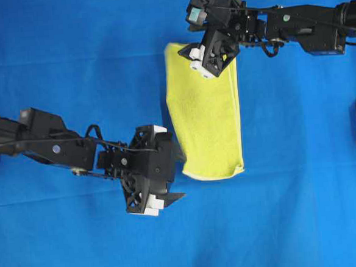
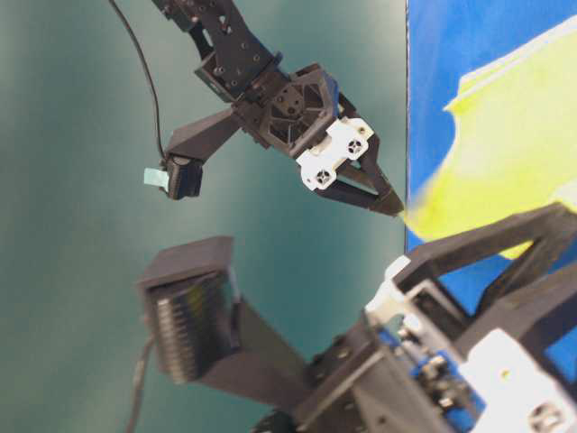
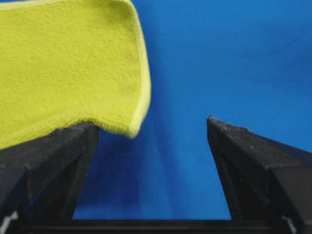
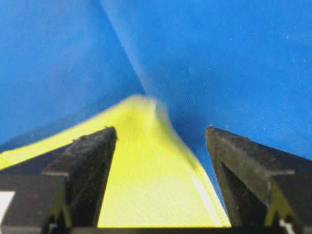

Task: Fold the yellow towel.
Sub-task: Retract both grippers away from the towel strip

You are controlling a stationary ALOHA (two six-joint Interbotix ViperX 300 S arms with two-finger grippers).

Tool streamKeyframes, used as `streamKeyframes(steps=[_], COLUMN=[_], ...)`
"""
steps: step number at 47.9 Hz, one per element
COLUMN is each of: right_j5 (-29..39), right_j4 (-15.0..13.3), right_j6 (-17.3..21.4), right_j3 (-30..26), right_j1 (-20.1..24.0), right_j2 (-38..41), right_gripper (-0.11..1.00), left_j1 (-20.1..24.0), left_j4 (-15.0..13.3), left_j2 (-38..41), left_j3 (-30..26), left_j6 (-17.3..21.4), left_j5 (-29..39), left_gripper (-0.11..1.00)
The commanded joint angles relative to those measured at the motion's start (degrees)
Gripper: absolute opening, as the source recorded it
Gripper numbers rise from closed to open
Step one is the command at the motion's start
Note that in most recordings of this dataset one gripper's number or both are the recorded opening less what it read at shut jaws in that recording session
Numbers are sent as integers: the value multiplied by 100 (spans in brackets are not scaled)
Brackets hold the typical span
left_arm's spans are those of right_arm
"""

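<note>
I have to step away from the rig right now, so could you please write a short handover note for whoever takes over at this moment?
Left gripper: open, empty, low beside the near left corner of the yellow towel; that corner sits just off one finger in the left wrist view.
Right gripper: open, jaws straddling the towel's far edge; nothing clamped as far as the right wrist view shows.
Towel: lies on the blue table cloth as a long narrow strip, apparently folded once already.
Left to do: draw both arms back, then check that the edges line up.
</note>
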Motion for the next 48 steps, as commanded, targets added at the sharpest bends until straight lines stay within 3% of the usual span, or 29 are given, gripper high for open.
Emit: streamKeyframes(steps=[1, 14, 23, 34, 48], right_j5=[-18, 299, 316, -448, -1125], right_j4=[9, 9, 26, 141, 229], right_j6=[9, 9, 26, 26, 26], right_j3=[-88, 62, 615, 1740, 3050], right_j1=[0, 62, 255, 422, 448], right_j2=[-149, -844, -1898, -3437, -5063], right_gripper=[66, 67, 67, 67, 67], left_j1=[35, -44, 9, 272, 949], left_j4=[0, 0, 9, 9, 9], left_j2=[-360, -1239, -1907, -3006, -4324], left_j3=[-26, 44, 272, 844, 2188], left_j6=[9, -18, 9, 35, 62], left_j5=[272, 1512, 1644, 747, -888], left_gripper=[84, 83, 83, 82, 82])
